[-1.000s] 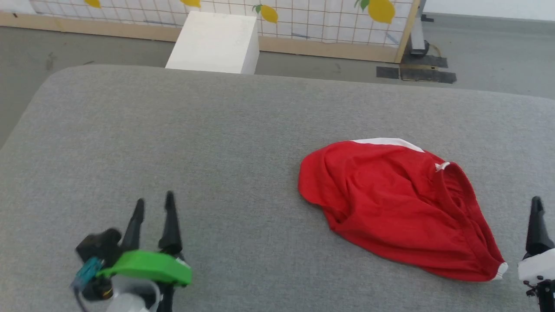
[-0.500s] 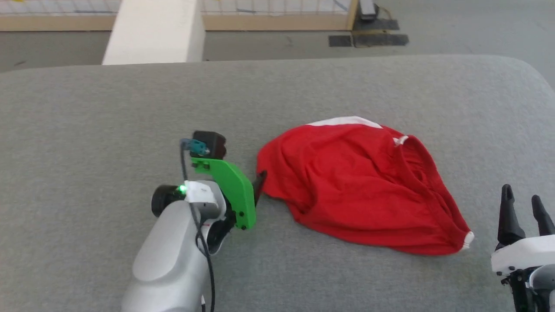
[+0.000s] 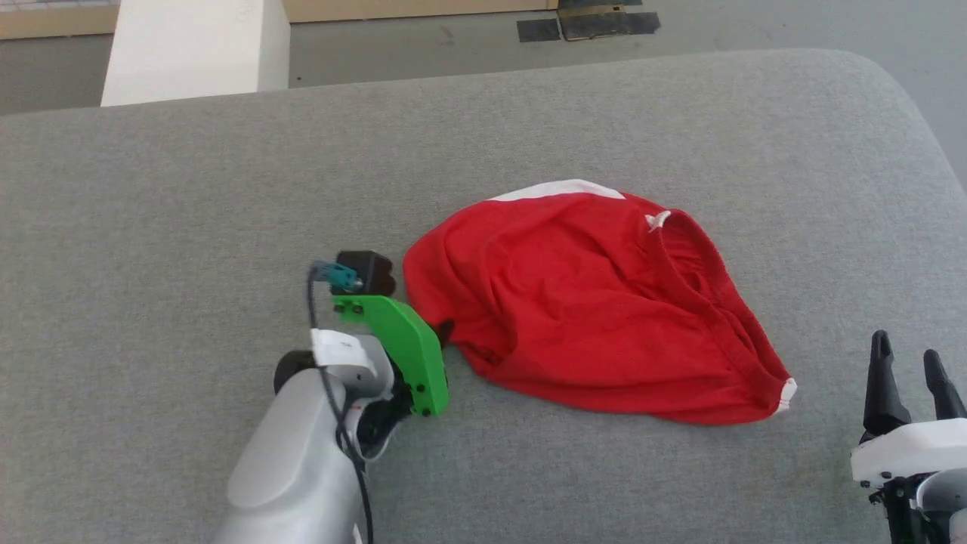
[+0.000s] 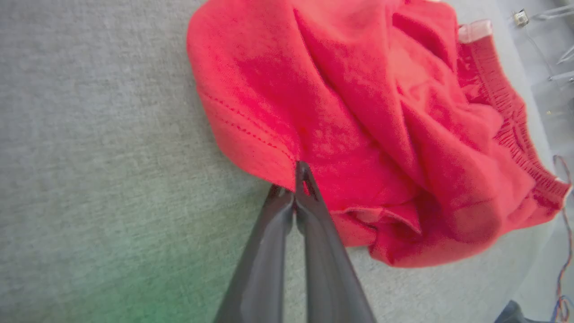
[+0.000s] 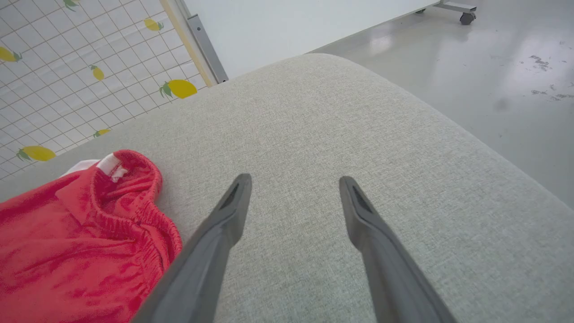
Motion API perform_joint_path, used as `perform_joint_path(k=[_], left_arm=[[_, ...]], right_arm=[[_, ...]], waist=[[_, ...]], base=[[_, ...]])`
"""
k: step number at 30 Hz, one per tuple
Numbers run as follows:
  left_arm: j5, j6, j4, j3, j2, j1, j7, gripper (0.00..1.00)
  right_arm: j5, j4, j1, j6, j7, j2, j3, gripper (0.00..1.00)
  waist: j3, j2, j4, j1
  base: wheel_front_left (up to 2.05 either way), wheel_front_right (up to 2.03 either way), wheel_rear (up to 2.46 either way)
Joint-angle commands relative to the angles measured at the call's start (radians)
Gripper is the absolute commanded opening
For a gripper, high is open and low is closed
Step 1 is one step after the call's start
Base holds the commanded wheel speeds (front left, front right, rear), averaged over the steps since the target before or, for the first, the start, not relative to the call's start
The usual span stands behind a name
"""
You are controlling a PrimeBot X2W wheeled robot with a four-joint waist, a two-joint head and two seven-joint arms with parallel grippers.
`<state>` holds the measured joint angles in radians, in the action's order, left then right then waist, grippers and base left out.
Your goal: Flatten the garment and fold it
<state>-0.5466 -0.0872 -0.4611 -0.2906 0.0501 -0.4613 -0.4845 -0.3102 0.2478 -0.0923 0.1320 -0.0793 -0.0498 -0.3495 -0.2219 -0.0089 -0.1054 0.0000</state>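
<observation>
The garment (image 3: 589, 302) is a bright red, crumpled heap on the grey cushion, with a white band at its far edge and a gathered waistband on its right side. My left gripper (image 3: 446, 330) reaches into its left hem. In the left wrist view the two dark fingers (image 4: 298, 179) are pressed together on the hem edge of the garment (image 4: 358, 112). My right gripper (image 3: 906, 363) stands open at the lower right, just right of the garment's white-tipped corner. Its fingers (image 5: 237, 197) are spread over bare cushion, the garment (image 5: 80, 242) to their left.
The grey cushion (image 3: 189, 196) has rounded corners, and its right edge drops to a glossy floor (image 5: 471, 72). A white block (image 3: 189, 45) stands beyond the far edge. A lemon-patterned grid panel (image 5: 67, 67) stands behind.
The head camera has tilted and turned. My left arm swung from the lower left across to the garment's left hem and its fingers closed there. The right gripper stays open.
</observation>
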Motion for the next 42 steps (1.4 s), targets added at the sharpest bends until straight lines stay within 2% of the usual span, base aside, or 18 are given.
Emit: perform_joint_path(k=[1, 7, 10, 14, 17, 21, 25, 26, 27, 31, 33, 36, 39, 40, 42], left_arm=[[-0.019, 0.004, 0.017, 0.026, 0.001, 0.001, 0.032, 0.0], [-0.081, 0.024, 0.128, 0.148, 0.03, -0.047, 0.131, 0.0], [-0.103, 0.025, 0.216, 0.177, 0.043, -0.024, 0.143, 0.0], [-0.132, 0.021, 0.348, 0.139, 0.042, 0.099, 0.073, 0.0], [-0.142, 0.039, 0.419, 0.086, 0.044, 0.243, -0.011, 0.0], [-0.13, 0.081, 0.441, 0.04, 0.059, 0.399, -0.081, 0.0], [-0.121, 0.116, 0.42, 0.015, 0.072, 0.487, -0.128, 0.0], [-0.121, 0.122, 0.414, 0.012, 0.075, 0.5, -0.136, 0.05], [-0.149, 0.129, 0.42, 0.022, 0.071, 0.52, -0.153, 1.0], [-0.235, 0.136, 0.473, 0.094, 0.06, 0.53, -0.146, 1.0], [-0.285, 0.135, 0.514, 0.155, 0.051, 0.525, -0.105, 1.0], [-0.254, 0.097, 0.56, 0.239, 0.067, 0.494, 0.054, 1.0], [-0.167, 0.049, 0.549, 0.283, 0.09, 0.465, 0.241, 1.0], [-0.113, 0.028, 0.54, 0.288, 0.106, 0.453, 0.327, 1.0], [-0.055, 0.004, 0.515, 0.297, 0.103, 0.437, 0.489, 1.0]], right_arm=[[0.006, 0.004, -0.017, -0.001, -0.004, 0.0, 0.004, 1.0], [0.013, 0.021, -0.016, -0.001, 0.004, 0.0, 0.027, 1.0], [0.012, 0.029, -0.01, -0.001, 0.005, 0.0, 0.034, 1.0], [0.01, 0.043, 0.0, -0.001, 0.006, 0.0, 0.035, 1.0], [0.009, 0.051, 0.005, -0.001, 0.005, 0.0, 0.035, 1.0], [0.008, 0.06, 0.006, -0.001, 0.005, 0.0, 0.045, 1.0], [0.006, 0.07, 0.007, -0.001, 0.005, 0.0, 0.05, 1.0], [0.007, 0.073, 0.007, -0.001, 0.006, 0.0, 0.051, 1.0], [0.008, 0.08, 0.007, -0.001, 0.006, 0.0, 0.054, 1.0], [0.012, 0.083, 0.002, -0.001, 0.007, 0.0, 0.07, 1.0], [0.013, 0.082, -0.004, -0.001, 0.01, 0.0, 0.09, 1.0], [0.016, 0.075, -0.022, -0.001, 0.026, 0.0, 0.138, 1.0], [0.023, 0.066, -0.055, -0.001, 0.063, 0.0, 0.204, 1.0], [0.027, 0.065, -0.073, -0.001, 0.084, 0.0, 0.232, 1.0], [0.034, 0.066, -0.111, -0.001, 0.135, 0.0, 0.283, 1.0]], waist=[[0.027, 0.0089, 0.032, 0.0], [0.083, 0.0089, 0.097, 0.0], [0.109, 0.0089, 0.131, 0.0], [0.136, 0.0089, 0.178, 0.0], [0.147, 0.0089, 0.208, 0.0], [0.153, 0.0089, 0.233, 0.0], [0.16, 0.0089, 0.248, 0.0], [0.162, 0.0089, 0.251, 0.0], [0.168, 0.0089, 0.255, 0.0], [0.172, 0.0089, 0.258, 0.0], [0.173, 0.0089, 0.257, 0.0], [0.168, 0.0089, 0.257, 0.0], [0.154, 0.0089, 0.256, 0.0], [0.149, 0.0089, 0.255, 0.0], [0.138, 0.0089, 0.255, 0.0]], base=[[0.0, 0.0, 0.0], [0.0, 0.0, 0.0], [0.0, 0.0, 0.0], [0.0, 0.0, 0.0], [0.0, 0.0, 0.0], [0.0, 0.0, 0.0], [0.0, 0.0, 0.0], [0.0, 0.0, 0.0], [0.0, 0.0, 0.0], [0.0, 0.0, 0.0], [0.0, 0.0, 0.0], [0.0, 0.0, 0.0], [0.0, 0.0, 0.0], [0.0, 0.0, 0.0], [0.0, 0.0, 0.0]])
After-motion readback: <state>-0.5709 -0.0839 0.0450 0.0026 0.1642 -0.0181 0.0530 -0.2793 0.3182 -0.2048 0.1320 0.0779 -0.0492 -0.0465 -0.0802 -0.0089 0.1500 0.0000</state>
